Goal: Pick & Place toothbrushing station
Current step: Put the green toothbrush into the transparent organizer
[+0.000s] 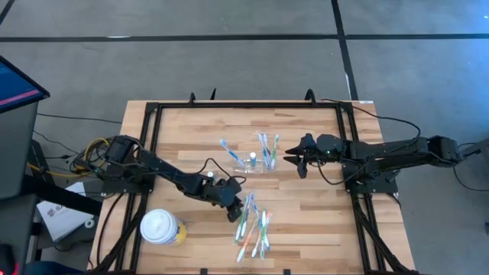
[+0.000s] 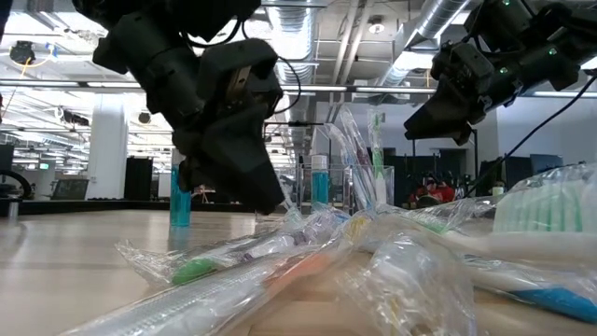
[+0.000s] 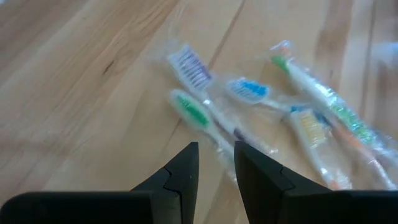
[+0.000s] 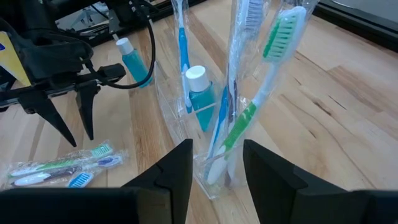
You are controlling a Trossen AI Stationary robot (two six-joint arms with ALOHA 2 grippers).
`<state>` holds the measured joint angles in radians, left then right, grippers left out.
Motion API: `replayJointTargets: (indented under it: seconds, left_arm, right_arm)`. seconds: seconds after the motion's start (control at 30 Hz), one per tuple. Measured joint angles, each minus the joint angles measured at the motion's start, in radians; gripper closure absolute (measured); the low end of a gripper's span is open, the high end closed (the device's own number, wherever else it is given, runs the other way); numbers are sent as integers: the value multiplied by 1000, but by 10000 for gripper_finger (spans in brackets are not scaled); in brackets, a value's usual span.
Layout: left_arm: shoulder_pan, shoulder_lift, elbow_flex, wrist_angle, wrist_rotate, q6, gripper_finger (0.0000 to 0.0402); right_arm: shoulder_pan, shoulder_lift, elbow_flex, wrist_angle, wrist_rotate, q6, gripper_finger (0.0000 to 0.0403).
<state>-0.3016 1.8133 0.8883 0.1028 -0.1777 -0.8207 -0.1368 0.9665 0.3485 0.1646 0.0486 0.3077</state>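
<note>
Wrapped toothbrushes [image 1: 254, 227] heaped at counter [image 1: 183, 137] front beneath left gripper [image 1: 239, 210], fingers apart and empty; yellow cup [image 1: 162, 228] beside; farther back, clear toothbrushing station [image 1: 254, 159], right gripper [image 1: 293, 158] parted just beside it.

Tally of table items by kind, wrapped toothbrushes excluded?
Clear toothbrush holder: 1
Blue bottles with white caps: 2, one in the holder, one standing outside it
Yellow cup with white lid: 1
Total: 4
</note>
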Motion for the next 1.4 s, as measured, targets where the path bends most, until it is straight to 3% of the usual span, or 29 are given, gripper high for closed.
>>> replayJointTargets:
  seconds: [1.07,1.4]
  left_arm:
    - [13,68,2,70,-41,-23,307]
    - [23,68,2,71,-44,20,396]
  right_arm:
    - [0,0,0,4,0,0,275]
    - [0,0,0,4,0,0,276]
